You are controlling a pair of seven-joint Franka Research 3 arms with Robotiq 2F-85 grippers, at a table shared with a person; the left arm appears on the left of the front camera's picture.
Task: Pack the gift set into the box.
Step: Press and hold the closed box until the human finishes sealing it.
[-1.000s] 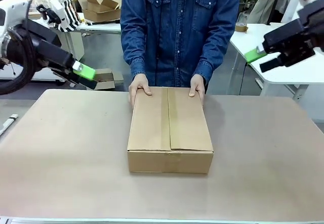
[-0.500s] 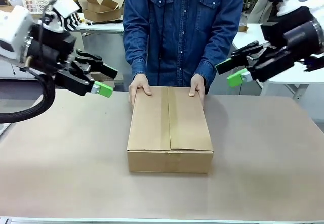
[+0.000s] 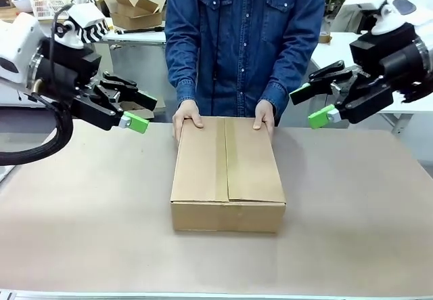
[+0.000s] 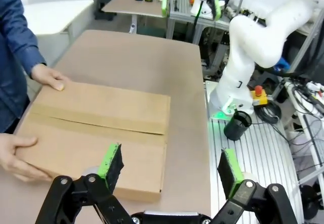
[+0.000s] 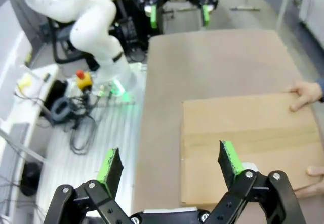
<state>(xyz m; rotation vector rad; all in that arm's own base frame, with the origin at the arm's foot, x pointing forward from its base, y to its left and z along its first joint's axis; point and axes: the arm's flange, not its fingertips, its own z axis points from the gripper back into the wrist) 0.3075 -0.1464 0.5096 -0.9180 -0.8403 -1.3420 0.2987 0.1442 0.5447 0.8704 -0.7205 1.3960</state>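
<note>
— Where's the box [image 3: 227,171] right now?
— I see it closed, flaps down, on the table [image 3: 81,205], lower than my 2 grippers and between them. The person has one hand [image 3: 187,116] and the other hand [image 3: 264,115] on its far edge.
— Grippers?
— Left gripper [image 3: 143,112] is spread wide and empty, box to its right. Right gripper [image 3: 308,107] is released too, box to its left.

the box [image 3: 227,175] lies on the table [image 3: 81,212] between the left gripper [image 3: 143,111] and the right gripper [image 3: 308,107], lower than both. a person rests one hand [image 3: 186,116] on its far end nearer the left gripper, the other hand [image 3: 264,116] nearer the right.
</note>
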